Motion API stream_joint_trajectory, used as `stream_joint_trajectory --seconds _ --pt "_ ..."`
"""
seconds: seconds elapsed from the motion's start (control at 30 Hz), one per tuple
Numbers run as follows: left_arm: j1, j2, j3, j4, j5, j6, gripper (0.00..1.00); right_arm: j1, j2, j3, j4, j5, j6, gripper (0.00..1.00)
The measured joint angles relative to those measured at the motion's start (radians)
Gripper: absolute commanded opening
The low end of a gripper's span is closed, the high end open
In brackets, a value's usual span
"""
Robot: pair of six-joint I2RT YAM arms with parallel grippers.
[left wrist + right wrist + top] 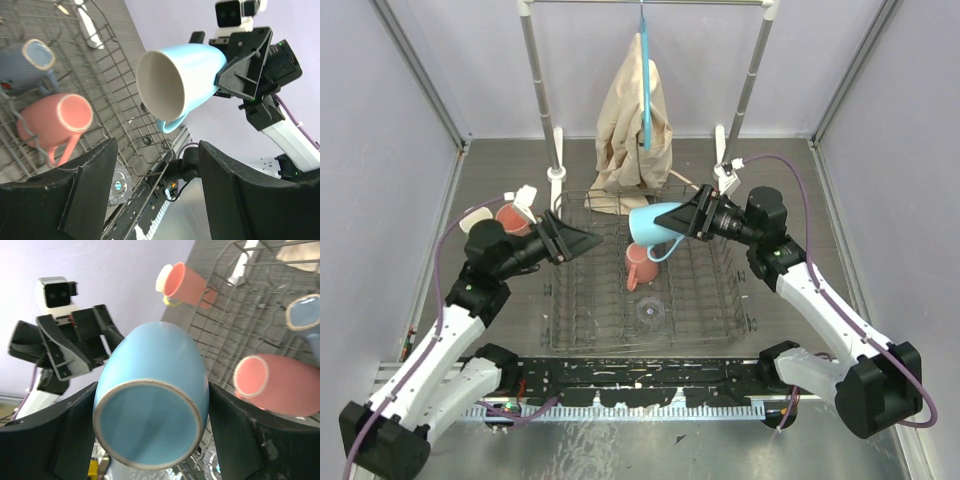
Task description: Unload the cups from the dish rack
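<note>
Bright, even overhead light fills all views. The brushed grey metal bench (490, 175) shows pale glare at its near edge and only faint shadows. The glossy light blue mug (200, 60) is sharp; the black fingers (235, 200) nearest the wrist lenses look soft.

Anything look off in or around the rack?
Salmon mug sits upside down in the dish rack, tilted. Beige cloth hangs down to the rack's far edge. No spill or breakage visible.
</note>
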Motion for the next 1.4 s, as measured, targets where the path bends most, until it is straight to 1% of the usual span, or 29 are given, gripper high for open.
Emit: stream_joint_trajectory --seconds 0.23,0.33,0.43,0.67,0.77,0.83,0.9,0.97,1.07,1.23,1.3,1.37,1.4 --pt "-0.230 0.118 0.017 0.124 -0.101 0.042 0.72 -0.001 -0.030 -0.047 0.174 -0.068 0.132 0.01" --pt "-0.300 0.158 0.029 0.169 -0.135 0.057 0.71 -0.001 -0.036 -0.059 0.236 -0.088 0.174 0.01" --pt "-0.328 0.179 0.032 0.227 -0.163 0.060 0.71 -0.001 -0.040 -0.068 0.262 -0.101 0.195 0.01" --pt "-0.343 0.166 0.032 0.313 -0.209 0.064 0.70 -0.001 -0.053 -0.071 0.265 -0.106 0.203 0.01" --pt "-0.359 0.168 0.032 0.342 -0.217 0.076 0.68 -0.001 -0.055 -0.083 0.288 -0.112 0.214 0.01" --pt "-0.377 0.182 0.038 0.350 -0.219 0.089 0.63 -0.001 -0.055 -0.099 0.305 -0.117 0.226 0.00" --pt "-0.399 0.212 0.056 0.356 -0.222 0.101 0.61 -0.001 -0.055 -0.114 0.311 -0.121 0.235 0.01" --pt "-0.415 0.240 0.072 0.363 -0.224 0.111 0.56 -0.001 -0.055 -0.122 0.309 -0.124 0.238 0.01" --pt "-0.426 0.262 0.081 0.375 -0.228 0.117 0.39 -0.001 -0.056 -0.122 0.309 -0.127 0.237 0.01" --pt "-0.433 0.265 0.085 0.396 -0.236 0.120 0.23 -0.001 -0.064 -0.122 0.305 -0.124 0.234 0.01" --pt "-0.435 0.265 0.086 0.401 -0.236 0.118 0.13 -0.001 -0.066 -0.122 0.309 -0.124 0.238 0.01" --pt "-0.438 0.265 0.086 0.412 -0.233 0.111 0.04 -0.003 -0.066 -0.126 0.329 -0.126 0.256 0.03" --pt "-0.439 0.265 0.086 0.419 -0.231 0.106 0.02 -0.003 -0.068 -0.130 0.344 -0.126 0.269 0.06"
